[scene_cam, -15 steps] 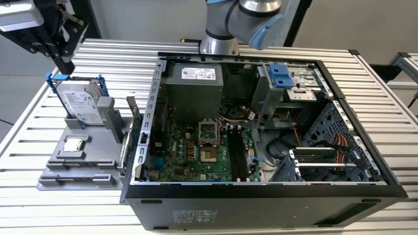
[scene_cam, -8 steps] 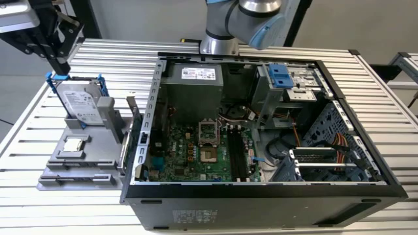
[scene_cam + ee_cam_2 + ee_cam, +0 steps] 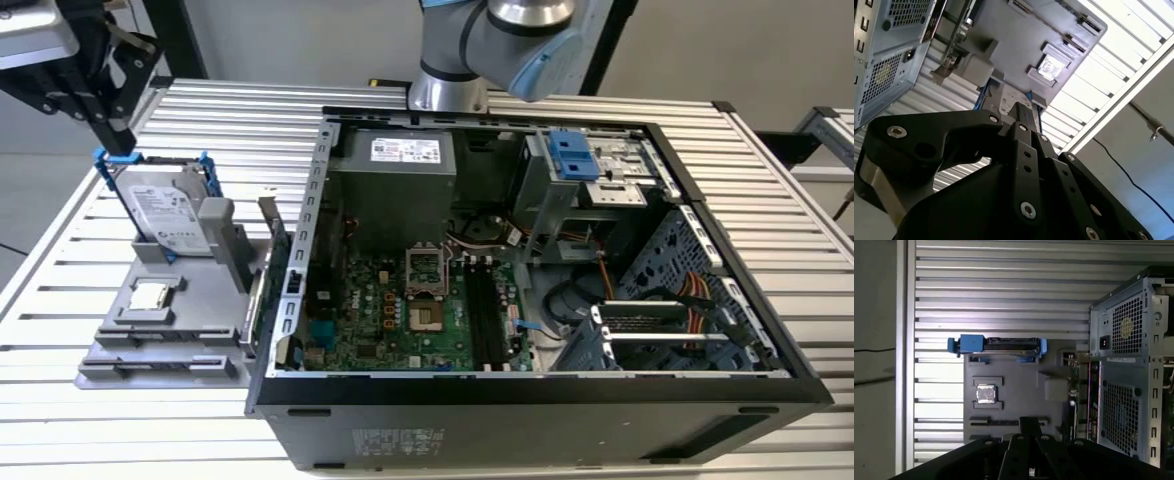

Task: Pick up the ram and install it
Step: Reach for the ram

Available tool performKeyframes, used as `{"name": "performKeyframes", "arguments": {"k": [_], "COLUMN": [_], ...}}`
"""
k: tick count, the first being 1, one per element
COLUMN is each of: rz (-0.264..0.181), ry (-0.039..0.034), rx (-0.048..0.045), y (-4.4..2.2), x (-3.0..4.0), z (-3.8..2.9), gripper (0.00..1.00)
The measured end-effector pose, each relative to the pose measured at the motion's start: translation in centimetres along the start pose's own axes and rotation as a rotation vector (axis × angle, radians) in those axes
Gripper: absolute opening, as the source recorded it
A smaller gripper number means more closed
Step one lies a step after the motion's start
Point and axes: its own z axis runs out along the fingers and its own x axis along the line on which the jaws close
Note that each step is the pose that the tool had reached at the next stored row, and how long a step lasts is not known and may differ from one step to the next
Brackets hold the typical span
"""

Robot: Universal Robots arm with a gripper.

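**A:** How far along is the job?

**B:** Barely begun, I judge. The claw hangs high above the grey holder. Its fingertips look pressed together with nothing between them.

**A:** And the ram?

**B:** Not picked up. In the first wrist view a thin dark strip stands on edge in 1 long slot of the holder. I take that for the ram, though its green face is hidden. It sits below the claw, well apart from it and untouched.

**A:** What else is close?

**B:** Nearest under the claw is the hard drive, upright in its blue caddy. Next comes the silver processor, and the ram's slot is just past that.

**A:** And where does it go?

**B:** Farther off, in the open computer case on the bench. The black memory slots beside the processor socket look vacant. So both the grasp and the install remain to be done.
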Motion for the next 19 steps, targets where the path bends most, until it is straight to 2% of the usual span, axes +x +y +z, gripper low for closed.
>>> {"name": "performKeyframes", "arguments": {"k": [4, 11, 19], "rz": [-0.014, -0.019, -0.021], "ry": [0.0006, 0.0008, 0.001], "rx": [-0.0005, -0.0008, -0.0008], "y": [-0.2, -0.98, -2.38], "x": [0.21, 0.34, 0.39], "z": [0.01, 0.01, 0.0], "gripper": [0.0, 0.0, 0.0]}}
